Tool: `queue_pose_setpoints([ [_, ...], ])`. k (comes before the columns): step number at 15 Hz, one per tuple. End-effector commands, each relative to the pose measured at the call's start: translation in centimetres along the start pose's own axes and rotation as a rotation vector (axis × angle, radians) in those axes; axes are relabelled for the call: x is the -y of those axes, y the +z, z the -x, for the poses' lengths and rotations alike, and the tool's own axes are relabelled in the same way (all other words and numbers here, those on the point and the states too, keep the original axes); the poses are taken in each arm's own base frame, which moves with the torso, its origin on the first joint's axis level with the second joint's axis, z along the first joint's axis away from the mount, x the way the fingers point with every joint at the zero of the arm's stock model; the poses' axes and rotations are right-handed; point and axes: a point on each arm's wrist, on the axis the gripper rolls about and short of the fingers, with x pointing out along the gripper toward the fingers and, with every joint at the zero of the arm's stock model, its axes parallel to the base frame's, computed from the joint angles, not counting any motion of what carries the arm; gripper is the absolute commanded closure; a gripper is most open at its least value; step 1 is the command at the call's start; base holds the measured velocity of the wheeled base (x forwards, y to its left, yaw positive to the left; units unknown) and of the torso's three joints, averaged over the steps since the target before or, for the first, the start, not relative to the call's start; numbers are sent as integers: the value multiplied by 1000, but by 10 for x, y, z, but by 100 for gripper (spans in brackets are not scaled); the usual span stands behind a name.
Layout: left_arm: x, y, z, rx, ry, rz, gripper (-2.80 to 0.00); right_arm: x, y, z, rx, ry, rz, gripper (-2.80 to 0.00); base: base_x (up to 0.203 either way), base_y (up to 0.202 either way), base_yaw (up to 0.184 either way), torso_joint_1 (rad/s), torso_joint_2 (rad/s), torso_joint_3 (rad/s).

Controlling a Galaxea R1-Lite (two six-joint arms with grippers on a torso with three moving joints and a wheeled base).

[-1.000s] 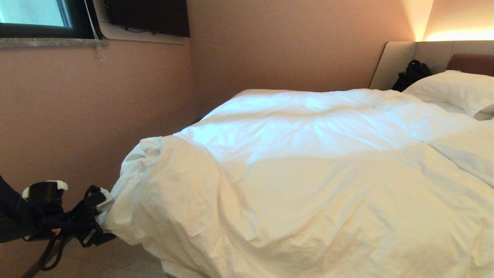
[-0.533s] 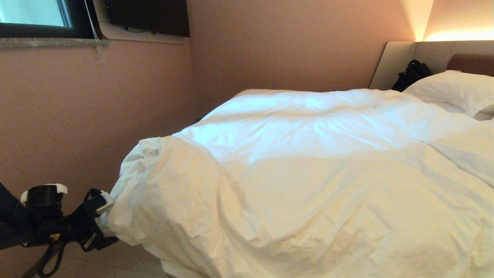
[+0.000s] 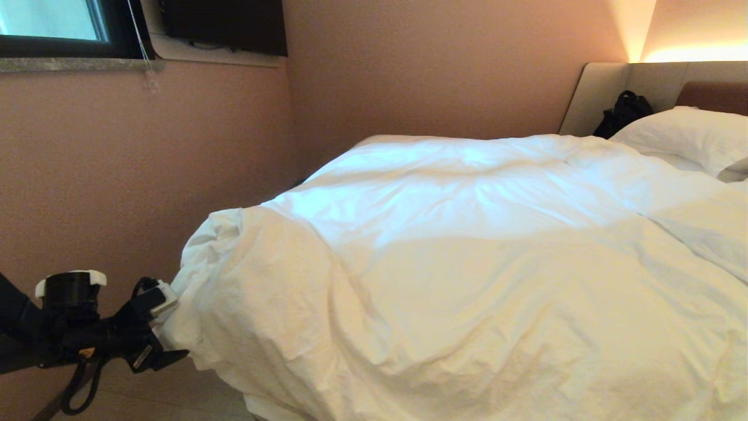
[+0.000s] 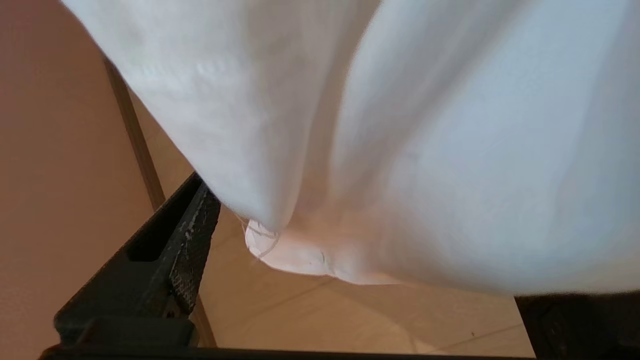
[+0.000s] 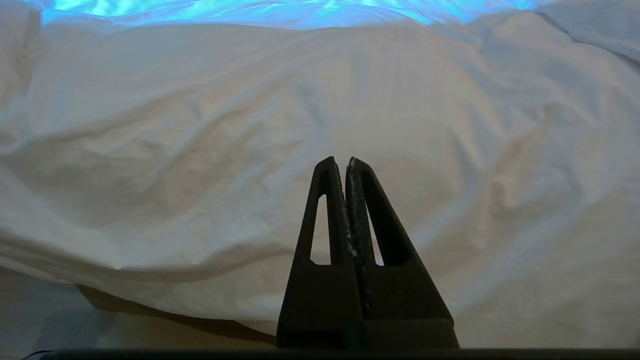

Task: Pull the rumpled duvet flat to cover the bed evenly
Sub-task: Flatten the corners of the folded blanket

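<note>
Since a second ago the left gripper (image 3: 166,330) has shifted a little along the hanging corner of the duvet (image 3: 444,263) at the bed's near left corner, and its fingers have spread to their widest. In the left wrist view one dark finger (image 4: 170,260) stands apart from the cloth, with the duvet's hem corner drooping between the spread fingers above the tan floor (image 4: 310,315); the gripper is released and grasps nothing.

White and creased, the duvet lies across the bed (image 3: 602,96), bunched at that left corner and draped over the foot edge. A pillow (image 3: 684,137) rests by the headboard, a black bag (image 3: 624,112) beside it.

Pointing across the duvet from the bed's near side, the right gripper (image 5: 346,162) is clenched tight on nothing.
</note>
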Motion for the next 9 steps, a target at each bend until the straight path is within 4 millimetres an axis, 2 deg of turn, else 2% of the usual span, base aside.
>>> queue_pose_setpoints([
  [1, 0, 3, -2, 16, -5, -10, -280, 0, 0, 0, -1, 1, 1, 0, 0, 0, 0, 0, 0, 0],
  [4, 0, 8, -3, 52, -26, 19, -280, 0, 0, 0, -1, 1, 1, 0, 0, 0, 0, 0, 0, 0],
  [5, 0, 9, -3, 63, -28, 22, 0, 0, 0, 0, -1, 1, 1, 0, 0, 0, 0, 0, 0, 0],
  [9, 2, 9, -1, 64, -32, 30, 0, 0, 0, 0, -1, 1, 1, 0, 0, 0, 0, 0, 0, 0],
])
